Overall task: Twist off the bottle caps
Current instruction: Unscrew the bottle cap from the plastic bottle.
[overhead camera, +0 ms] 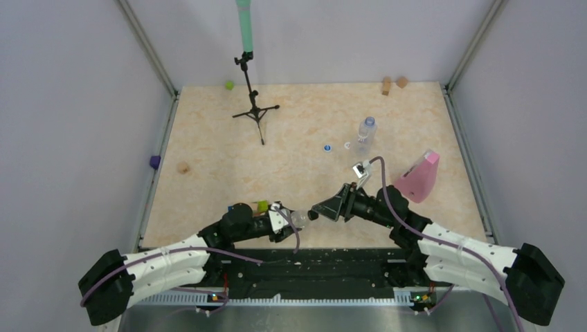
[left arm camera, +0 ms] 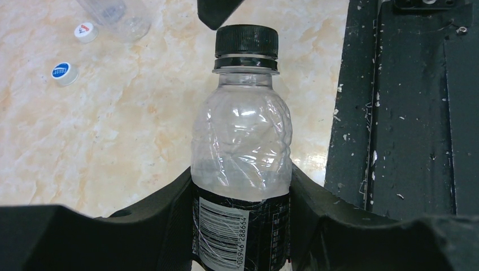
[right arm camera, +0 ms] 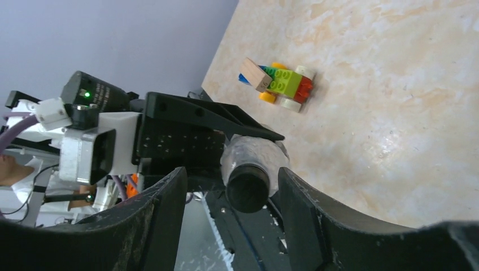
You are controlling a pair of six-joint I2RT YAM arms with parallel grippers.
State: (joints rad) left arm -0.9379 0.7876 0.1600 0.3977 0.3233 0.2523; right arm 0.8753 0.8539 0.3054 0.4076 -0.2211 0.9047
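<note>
One bottle [left arm camera: 243, 147] is squeezed tight by the left fingers [left arm camera: 161, 226]; the right fingers [right arm camera: 164, 212] sit open just short of its black cap [right arm camera: 247, 191]

walls [overhead camera: 69, 104]: plain grey | tabletop [overhead camera: 208, 159]: beige marbled | corner posts [overhead camera: 149, 48]: metal | light: even

left hand [overhead camera: 293, 220] clamped tight; right hand [overhead camera: 318, 209] jaws parted, tip to tip
</note>
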